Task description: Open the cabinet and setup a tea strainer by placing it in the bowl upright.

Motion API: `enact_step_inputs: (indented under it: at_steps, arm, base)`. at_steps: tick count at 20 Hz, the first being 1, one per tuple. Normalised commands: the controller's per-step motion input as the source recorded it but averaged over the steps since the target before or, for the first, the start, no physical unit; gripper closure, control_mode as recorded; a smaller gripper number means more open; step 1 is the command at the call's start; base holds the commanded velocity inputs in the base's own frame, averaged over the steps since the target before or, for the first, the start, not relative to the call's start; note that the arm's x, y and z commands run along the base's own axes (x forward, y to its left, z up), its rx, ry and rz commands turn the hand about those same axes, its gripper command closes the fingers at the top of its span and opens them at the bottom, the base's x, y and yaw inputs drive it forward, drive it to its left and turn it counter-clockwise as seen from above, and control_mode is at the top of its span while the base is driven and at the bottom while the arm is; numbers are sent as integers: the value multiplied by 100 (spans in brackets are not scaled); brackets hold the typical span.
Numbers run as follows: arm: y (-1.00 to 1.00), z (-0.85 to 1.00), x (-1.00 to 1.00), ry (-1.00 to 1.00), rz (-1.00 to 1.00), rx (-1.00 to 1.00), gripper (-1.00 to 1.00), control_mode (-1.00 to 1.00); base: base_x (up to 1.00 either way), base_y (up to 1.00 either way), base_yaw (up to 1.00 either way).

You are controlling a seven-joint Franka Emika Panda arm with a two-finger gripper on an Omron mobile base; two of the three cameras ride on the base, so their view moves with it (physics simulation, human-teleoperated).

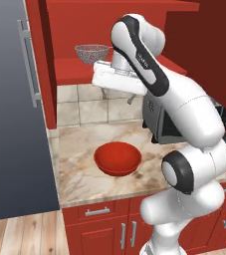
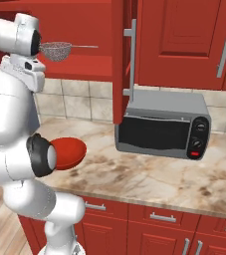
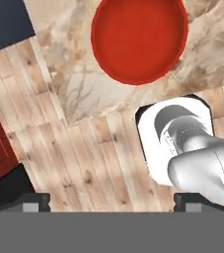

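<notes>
Jaws spread wide, nothing in them, parked just beside the strainer on the shelf.

Fingertips (image 3: pixel 34 201) sit far apart at the bottom of the hand view, pointing down at the bowl (image 3: pixel 139 39) and the wood floor (image 3: pixel 84 163). Hand (image 1: pixel 115 79) hangs in front of the open cabinet (image 1: pixel 50 60), right next to the tea strainer (image 1: pixel 91 53), which sits upright on the lower shelf with its thin handle sticking out sideways. Bowl down on the marble worktop (image 1: pixel 79 174), well below, microwave (image 2: pixel 162 124) off to the side. Probably reach-and-grab time: best to turn the hand toward the shelf, line up on the rim or handle, close gently, keep it level. Watch the door edge.
</notes>
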Motion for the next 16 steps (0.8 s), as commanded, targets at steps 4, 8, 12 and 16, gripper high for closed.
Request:
enact_step_inputs:
  at_steps: [4,8,12,16]
  arm:
    - [-35,0,-3,-67,67,-10,-100,-100]
    - [-21,0,0,-75,54,-16,-100,-100]
    - [-15,0,6,-68,48,-24,-100,-100]
    - [-5,21,11,-50,45,-21,-100,-100]
  base:
    - [0,0,0]
    - [0,0,0]
    - [0,0,0]
    - [0,0,0]
